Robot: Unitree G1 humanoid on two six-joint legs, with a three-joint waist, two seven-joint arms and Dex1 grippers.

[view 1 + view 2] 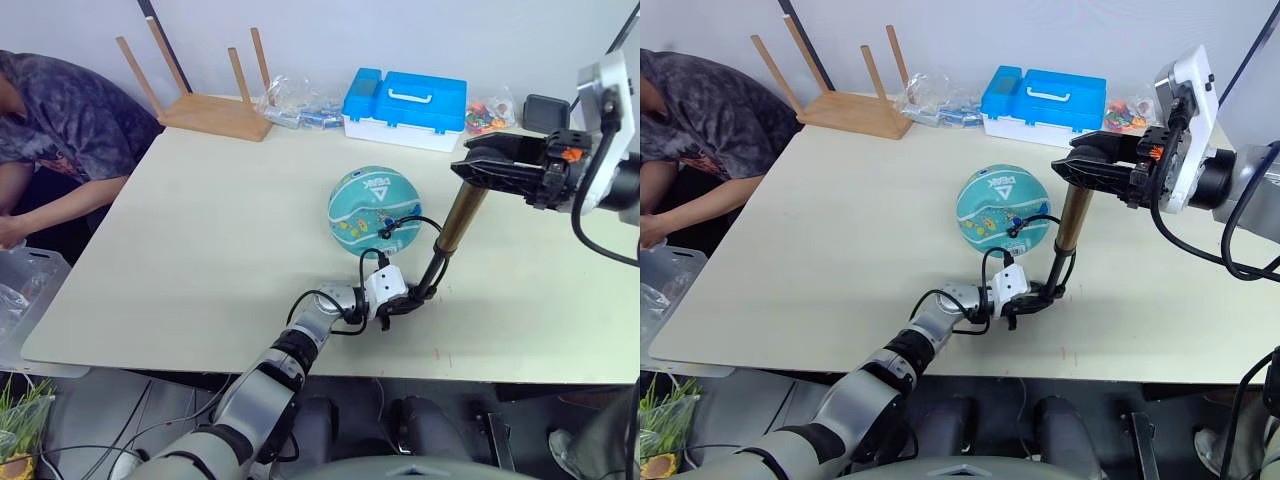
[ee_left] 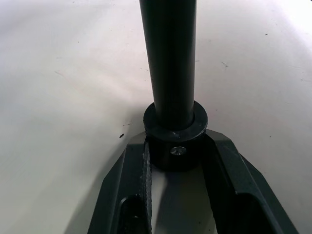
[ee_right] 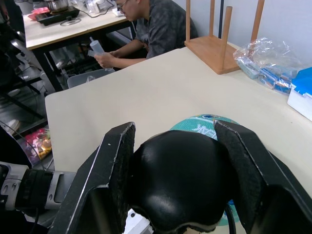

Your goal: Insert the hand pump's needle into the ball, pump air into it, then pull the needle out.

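Note:
The teal ball (image 1: 372,203) rests mid-table. Just right of it the hand pump (image 1: 462,216) stands nearly upright, bronze cylinder on top and a black shaft below. My left gripper (image 1: 416,297) is shut on the pump's black bottom collar (image 2: 175,127) at the table surface. My right gripper (image 1: 492,166) is shut on the black handle (image 3: 181,178) at the top. The thin black hose (image 1: 418,220) loops from the pump to the ball's near right side. Its small black fitting (image 1: 386,232) lies against the ball, and the needle itself is too small to see.
At the table's far edge sit a blue case (image 1: 405,100), an upturned wooden stool (image 1: 208,100), plastic bags (image 1: 296,100) and a black box (image 1: 545,112). A person (image 1: 60,120) sits at the left end, beside a clear bin (image 1: 25,290).

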